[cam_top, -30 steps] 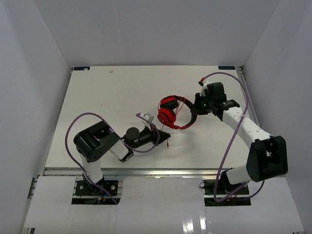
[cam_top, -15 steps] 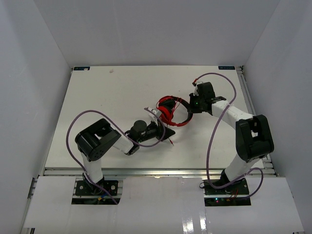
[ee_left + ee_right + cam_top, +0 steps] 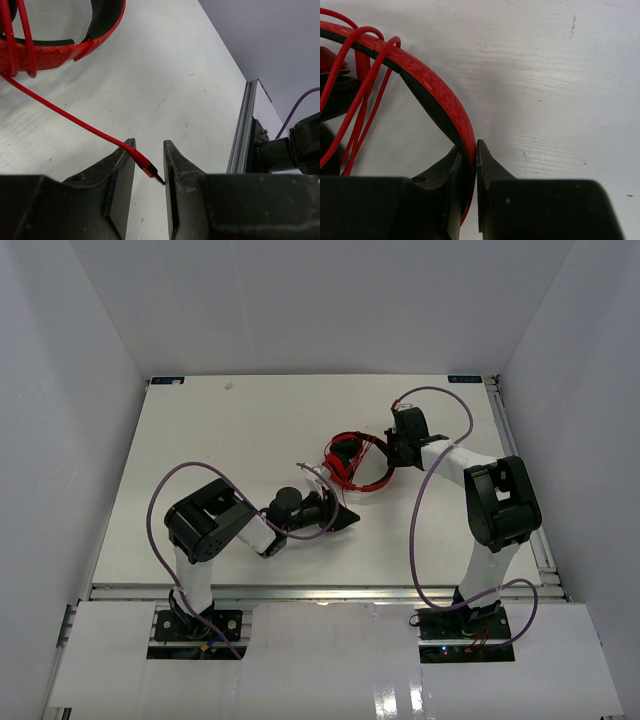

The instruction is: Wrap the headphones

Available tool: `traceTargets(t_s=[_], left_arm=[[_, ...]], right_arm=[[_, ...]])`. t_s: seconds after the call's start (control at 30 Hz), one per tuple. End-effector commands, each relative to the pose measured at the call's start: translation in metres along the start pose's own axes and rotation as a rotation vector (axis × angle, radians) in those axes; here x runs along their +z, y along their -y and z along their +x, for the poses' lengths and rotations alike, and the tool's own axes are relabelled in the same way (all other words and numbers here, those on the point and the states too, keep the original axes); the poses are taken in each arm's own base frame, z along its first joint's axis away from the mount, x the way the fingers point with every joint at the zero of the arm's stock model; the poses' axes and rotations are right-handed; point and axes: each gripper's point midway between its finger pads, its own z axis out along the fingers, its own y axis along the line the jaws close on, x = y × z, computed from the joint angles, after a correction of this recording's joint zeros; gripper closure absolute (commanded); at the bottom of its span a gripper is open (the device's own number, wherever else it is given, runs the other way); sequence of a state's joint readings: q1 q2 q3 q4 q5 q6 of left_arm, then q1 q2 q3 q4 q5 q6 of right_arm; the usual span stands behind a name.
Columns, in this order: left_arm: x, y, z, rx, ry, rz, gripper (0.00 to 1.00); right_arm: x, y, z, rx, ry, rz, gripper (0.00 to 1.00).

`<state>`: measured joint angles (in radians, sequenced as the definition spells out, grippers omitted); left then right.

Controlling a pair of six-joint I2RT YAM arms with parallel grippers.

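Across the white table [image 3: 230, 440], both arms reach in toward the middle from their bases at the near edge. The left arm [image 3: 205, 530] lies low and folded, its forearm pointing right, and the right arm [image 3: 495, 505] bends back toward the far centre. Thick purple robot cables [image 3: 425, 510] loop over each arm.

Between the two arms, a little right of centre, sit the headphones [image 3: 352, 462], red with black padding. The right gripper [image 3: 392, 452] meets them on their right side. The right wrist view shows this gripper [image 3: 469, 147] with its fingers pressed together on the headband [image 3: 435, 85], the red band pinched edge-on between the two tips.

Several turns of the thin red cable [image 3: 362, 90] cross the band there. One straight run of the cable [image 3: 65, 115] leads from the headphones down to the left gripper [image 3: 149, 145]. Its fingers stand a narrow gap apart, and the plug [image 3: 149, 170] sits slantwise across that gap, off the table. The red sleeve rests on one fingertip and the metal tip touches the inner face of the other
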<state>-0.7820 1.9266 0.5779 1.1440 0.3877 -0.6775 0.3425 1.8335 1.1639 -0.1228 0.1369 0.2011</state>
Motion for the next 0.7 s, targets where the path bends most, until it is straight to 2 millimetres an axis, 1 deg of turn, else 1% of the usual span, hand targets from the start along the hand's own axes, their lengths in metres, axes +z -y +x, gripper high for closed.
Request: traceTargets(t_s=[0.0, 0.07, 0.1, 0.2, 0.33, 0.4, 0.5, 0.57, 0.63, 0.67], left_arm=[[-0.009, 0.018, -0.008, 0.009, 0.014, 0.057, 0.6], [-0.016, 0.021, -0.005, 0.008, -0.001, 0.057, 0.59], [-0.018, 0.021, -0.004, 0.012, -0.004, 0.057, 0.58], [-0.029, 0.025, 0.002, 0.018, -0.021, 0.059, 0.5], [-0.041, 0.028, 0.01, 0.015, -0.046, 0.064, 0.32], [-0.045, 0.03, 0.011, 0.016, -0.049, 0.067, 0.27], [-0.051, 0.032, 0.012, 0.02, -0.054, 0.062, 0.22], [-0.055, 0.035, 0.008, 0.037, -0.042, 0.06, 0.12], [-0.058, 0.036, 0.008, 0.043, -0.047, 0.052, 0.06], [-0.062, 0.037, 0.008, 0.053, -0.05, 0.045, 0.03]], right_arm=[[0.003, -0.011, -0.049, 0.019, 0.148, -0.011, 0.92], [0.004, -0.012, -0.049, 0.011, 0.147, -0.019, 0.92], [0.004, -0.013, -0.047, 0.005, 0.144, -0.024, 0.89], [0.004, -0.014, -0.043, -0.007, 0.137, -0.032, 0.79], [0.0, -0.014, -0.04, -0.034, 0.136, -0.043, 0.66], [-0.005, -0.016, -0.046, -0.044, 0.165, -0.061, 0.59], [-0.012, -0.018, -0.046, -0.061, 0.181, -0.077, 0.49], [-0.017, -0.019, -0.048, -0.068, 0.189, -0.086, 0.42], [-0.02, -0.017, -0.046, -0.078, 0.19, -0.087, 0.38], [-0.024, -0.015, -0.049, -0.075, 0.198, -0.095, 0.33]])
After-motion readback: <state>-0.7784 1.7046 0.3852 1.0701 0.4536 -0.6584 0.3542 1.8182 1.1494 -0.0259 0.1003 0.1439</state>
